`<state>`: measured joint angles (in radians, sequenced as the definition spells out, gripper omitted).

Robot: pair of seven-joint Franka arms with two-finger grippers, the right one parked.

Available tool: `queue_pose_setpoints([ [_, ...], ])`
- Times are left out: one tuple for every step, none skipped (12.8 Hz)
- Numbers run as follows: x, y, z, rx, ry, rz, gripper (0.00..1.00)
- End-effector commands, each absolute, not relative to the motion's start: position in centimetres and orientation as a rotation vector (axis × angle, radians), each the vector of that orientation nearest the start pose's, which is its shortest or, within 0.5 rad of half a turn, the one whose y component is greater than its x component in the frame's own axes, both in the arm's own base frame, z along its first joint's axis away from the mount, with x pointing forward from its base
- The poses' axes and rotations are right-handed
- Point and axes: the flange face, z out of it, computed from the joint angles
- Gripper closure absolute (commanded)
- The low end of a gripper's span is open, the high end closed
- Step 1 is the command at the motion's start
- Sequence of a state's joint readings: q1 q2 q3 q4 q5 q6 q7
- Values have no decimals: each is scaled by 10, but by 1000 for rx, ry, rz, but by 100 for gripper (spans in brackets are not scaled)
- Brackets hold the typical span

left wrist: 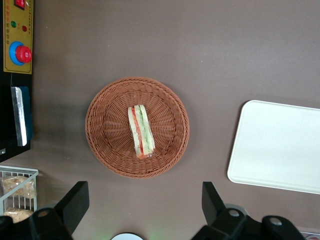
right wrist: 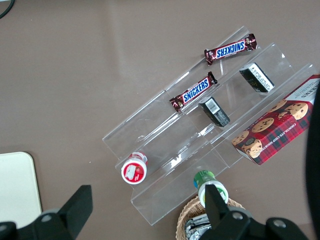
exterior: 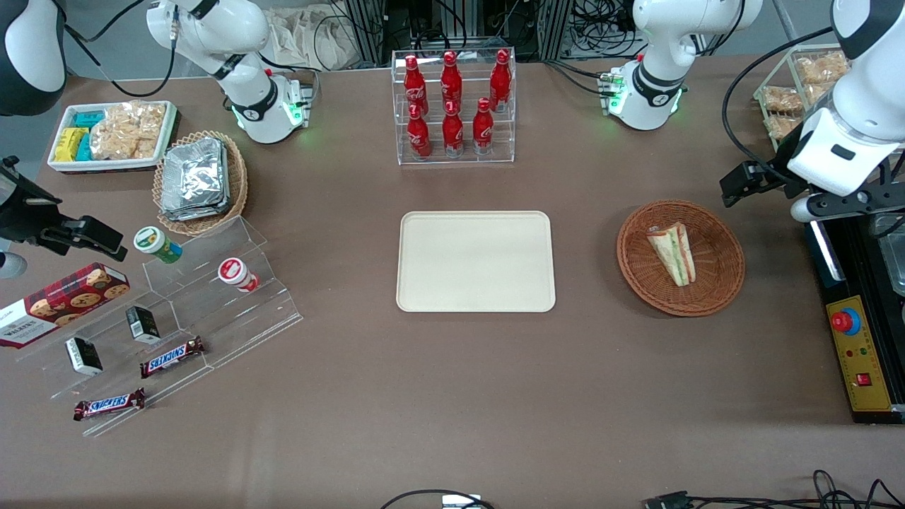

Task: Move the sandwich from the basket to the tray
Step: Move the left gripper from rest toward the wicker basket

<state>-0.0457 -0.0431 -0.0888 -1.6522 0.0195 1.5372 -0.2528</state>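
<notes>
One cream tray (exterior: 475,261) lies bare at the table's middle, and toward the working arm's end we see the wrapped sandwich (exterior: 674,253) lying inside the reddish-brown wicker basket (exterior: 721,244). We find our gripper (left wrist: 145,207) hanging high above the table near the basket, its fingers (left wrist: 75,202) spread wide, holding nothing.

The left arm's gripper (left wrist: 142,200) shows only as two dark fingertips (left wrist: 75,200) cut off by the wrist view's edge, spread wide apart. That edge also crops the tray (left wrist: 280,147) and the wire rack of snack bags (exterior: 799,88). The print on the sandwich (exterior: 674,252) wrap is too small to tell.
</notes>
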Motion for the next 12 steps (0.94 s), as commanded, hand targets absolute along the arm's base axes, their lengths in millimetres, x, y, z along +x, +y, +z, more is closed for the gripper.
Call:
queue_pose_setpoints([
  [536,-72,615,-3093,-170,118,0],
  [536,-71,614,-3094,-170,126,0],
  [536,-72,614,-3095,-168,127,0],
  [536,-71,614,-3093,-168,126,0],
  [535,-71,614,-3089,-168,129,0],
  [535,-71,613,-3088,-167,134,0],
  [533,-70,611,-3083,-165,161,0],
  [529,-69,605,-3075,-184,220,0],
  [525,-68,593,-3062,-199,265,0],
  [520,-66,586,-3049,-259,285,0],
  [509,-65,583,-3031,-328,299,0],
  [488,-62,580,-3020,-364,296,0],
])
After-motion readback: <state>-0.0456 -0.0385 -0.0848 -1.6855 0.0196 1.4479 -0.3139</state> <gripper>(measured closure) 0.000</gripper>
